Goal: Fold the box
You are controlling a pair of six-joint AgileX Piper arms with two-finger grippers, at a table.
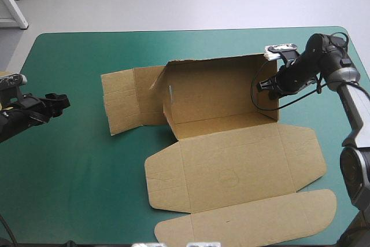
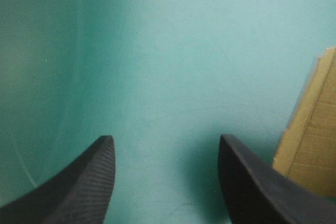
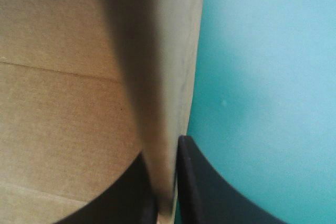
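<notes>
One brown box [image 1: 231, 166] is lying on one teal-green tabletop [image 1: 75, 195], a single cut sheet and no second one. Two tools are showing, the left tool [image 1: 62, 102] and the right tool [image 1: 270, 87], each carrying two black fingers [image 2: 79, 182], making four in all.

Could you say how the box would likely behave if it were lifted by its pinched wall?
The box is thin board, so probably light. Held only by the right gripper at one raised wall, its flat panels would likely hinge and sag along the creases. Each panel looks stiff.
</notes>
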